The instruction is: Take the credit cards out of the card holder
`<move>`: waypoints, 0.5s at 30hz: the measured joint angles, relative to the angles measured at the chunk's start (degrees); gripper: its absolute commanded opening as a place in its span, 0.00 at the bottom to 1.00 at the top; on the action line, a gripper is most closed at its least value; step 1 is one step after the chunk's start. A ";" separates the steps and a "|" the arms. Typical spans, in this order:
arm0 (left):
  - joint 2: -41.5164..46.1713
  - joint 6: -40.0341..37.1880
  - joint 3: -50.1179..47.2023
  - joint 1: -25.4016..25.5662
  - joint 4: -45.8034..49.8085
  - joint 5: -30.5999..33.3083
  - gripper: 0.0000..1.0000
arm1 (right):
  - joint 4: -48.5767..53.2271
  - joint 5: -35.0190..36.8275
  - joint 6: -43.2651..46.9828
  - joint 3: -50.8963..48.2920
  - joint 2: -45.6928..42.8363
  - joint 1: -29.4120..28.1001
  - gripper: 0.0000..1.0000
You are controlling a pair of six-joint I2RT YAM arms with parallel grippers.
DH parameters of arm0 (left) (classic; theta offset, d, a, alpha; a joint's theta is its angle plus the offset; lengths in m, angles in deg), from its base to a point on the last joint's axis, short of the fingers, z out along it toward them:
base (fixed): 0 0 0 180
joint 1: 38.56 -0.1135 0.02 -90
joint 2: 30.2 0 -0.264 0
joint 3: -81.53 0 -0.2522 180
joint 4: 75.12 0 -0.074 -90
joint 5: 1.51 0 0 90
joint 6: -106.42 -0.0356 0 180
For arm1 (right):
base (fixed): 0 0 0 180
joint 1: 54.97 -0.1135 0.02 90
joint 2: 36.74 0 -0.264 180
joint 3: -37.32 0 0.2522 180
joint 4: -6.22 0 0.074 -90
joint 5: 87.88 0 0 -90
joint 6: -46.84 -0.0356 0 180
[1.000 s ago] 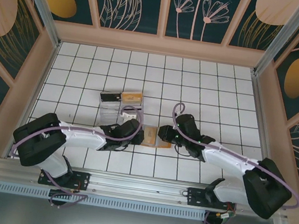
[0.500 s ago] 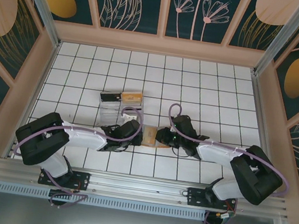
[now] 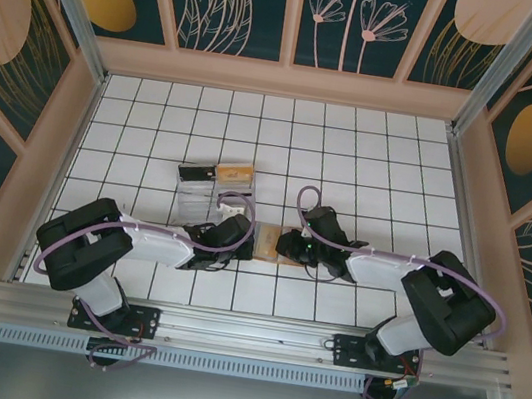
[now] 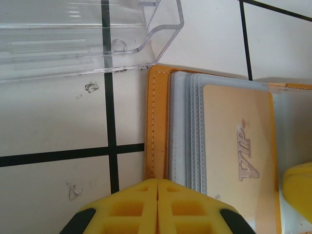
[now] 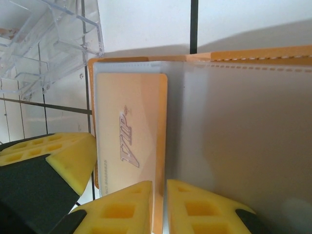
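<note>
Tray first: a clear plastic tray (image 3: pixel 209 190) sits on the white gridded surface (image 3: pixel 374 156), just beyond the left arm's wrist. Beside it the left end effector (image 4: pixel 157 189) is clenched, its yellow pads pressed flat together with nothing visible between them. Its tips sit at the near end of the left edge of the open orange-brown, leather-like card holder (image 4: pixel 151 122). Whether it bears down on that edge I cannot tell, though pinning the holder looks like its job.

The card holder lies flat between the two end effectors, its far left corner right at the tray's corner, with grey-blue pockets stacked inside the stitched border. On the left half lies a pale gold plastic credit card (image 5: pixel 129 131) lettered VIP.

In the right wrist view, the card's long axis runs straight ahead from the fingers, and its right long edge is at their tips. The right end effector (image 5: pixel 159 191) is partly open, and the card's right-hand edge appears in the gap between its pads, not yet pinched. The right arm is therefore the one on the card. I judge that the draw should come straight back along that long axis while the left end effector steadies the holder.
</note>
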 measured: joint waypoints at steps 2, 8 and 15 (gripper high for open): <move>0.00 0.02 0.00 0.00 -0.02 -0.02 0.10 | -0.04 -0.09 -0.02 0.00 0.26 0.00 0.18; 0.00 0.02 0.00 0.00 -0.09 -0.07 0.09 | -0.94 -0.24 -0.04 0.00 0.94 0.04 0.21; 0.00 0.04 0.00 0.00 -0.15 -0.24 0.08 | -1.64 -0.63 -0.66 -0.02 1.05 0.44 0.05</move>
